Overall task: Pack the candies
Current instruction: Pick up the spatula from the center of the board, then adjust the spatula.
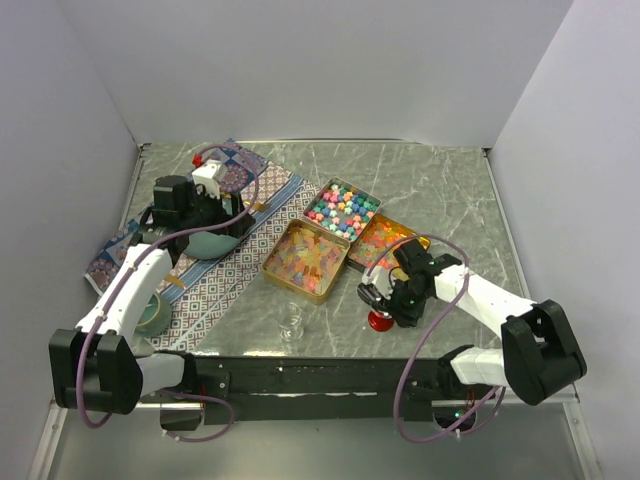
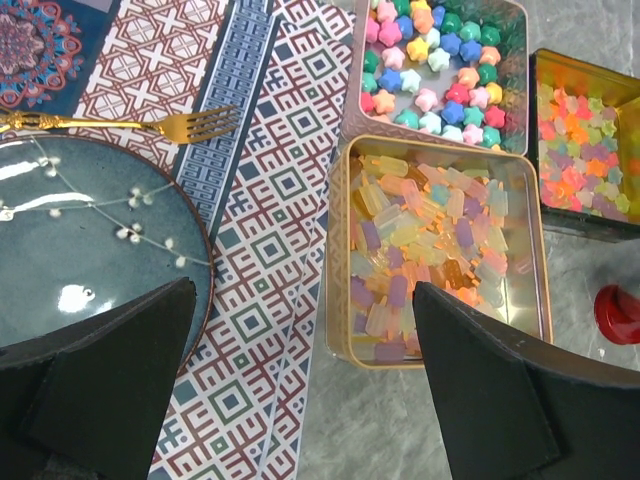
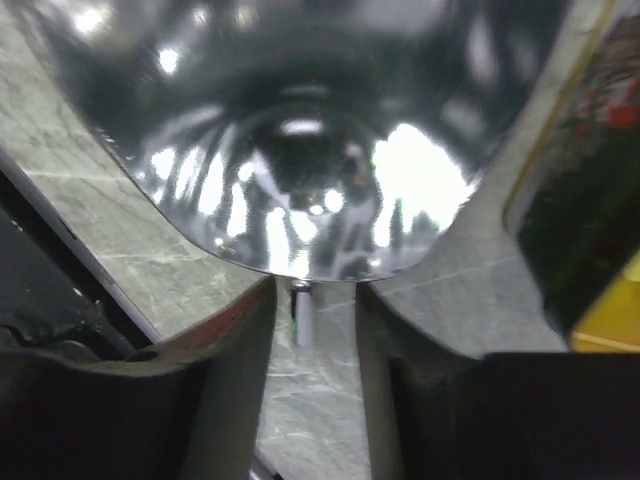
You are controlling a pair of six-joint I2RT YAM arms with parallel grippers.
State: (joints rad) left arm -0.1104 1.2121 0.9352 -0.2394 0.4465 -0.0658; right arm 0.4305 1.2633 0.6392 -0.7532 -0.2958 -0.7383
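Three open gold tins hold the candies: pastel ones (image 1: 342,210) (image 2: 435,65), translucent yellow-pink ones (image 1: 306,258) (image 2: 430,250) and orange-red-yellow ones (image 1: 390,240) (image 2: 585,150). My left gripper (image 1: 222,215) (image 2: 300,290) is open and empty, above the plate's edge and the cloth, left of the yellow-pink tin. My right gripper (image 1: 385,298) (image 3: 315,290) is low over the table in front of the orange tin. Its fingers stand narrow around the thin stem of a shiny metal scoop (image 3: 300,130), whose bowl fills the right wrist view.
A red round disc (image 1: 380,321) (image 2: 618,315) lies just under the right gripper. A small clear glass (image 1: 291,322) stands near the front edge. A blue plate (image 1: 205,243) (image 2: 90,230) and a gold fork (image 2: 120,122) sit on the patterned cloth (image 1: 230,280). A green round cup (image 1: 152,312) is at the left.
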